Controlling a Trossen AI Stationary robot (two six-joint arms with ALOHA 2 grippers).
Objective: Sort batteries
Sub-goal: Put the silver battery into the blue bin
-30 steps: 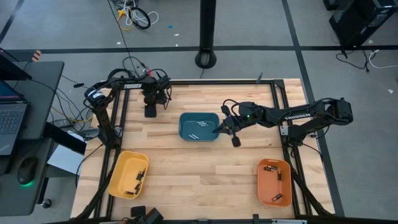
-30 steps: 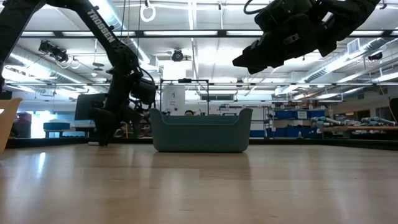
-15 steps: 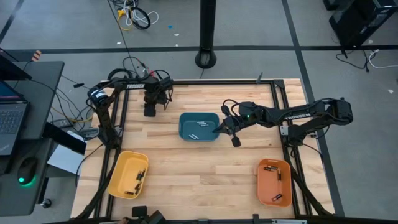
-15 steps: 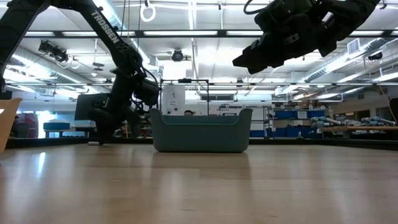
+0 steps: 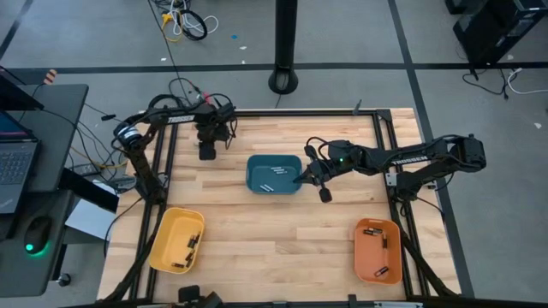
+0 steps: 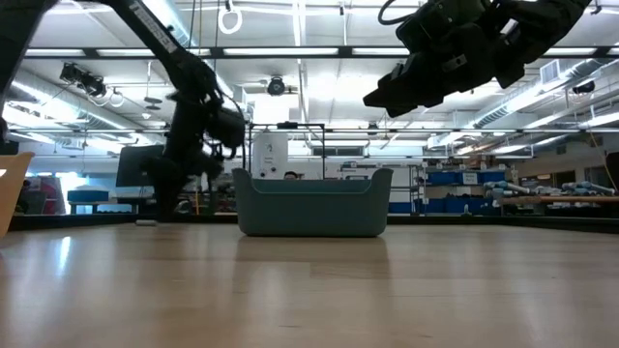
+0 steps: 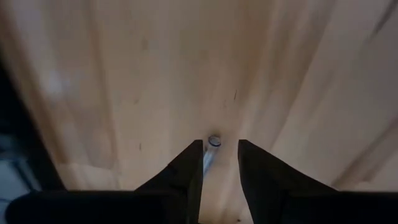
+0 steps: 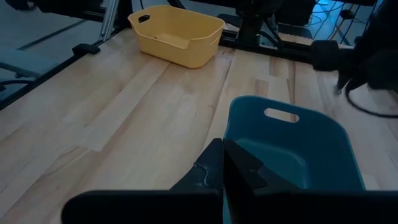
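Left tool (image 7: 214, 155) apparently is above 1 battery (image 7: 211, 151) on the table (image 7: 298, 74).

The table (image 5: 257, 222) is pale blond wood with visible plank seams and grain. At its middle sits a dark teal bin (image 5: 274, 174) holding batteries (image 5: 269, 186) that read as light silvery streaks. A mustard-yellow tray (image 5: 175, 239) and an orange tray (image 5: 378, 250) each hold dark cells. Both arms are black with white lettering. In the left wrist view, one battery (image 7: 211, 152) shows a silvery-grey body and end between black fingers (image 7: 183, 171).
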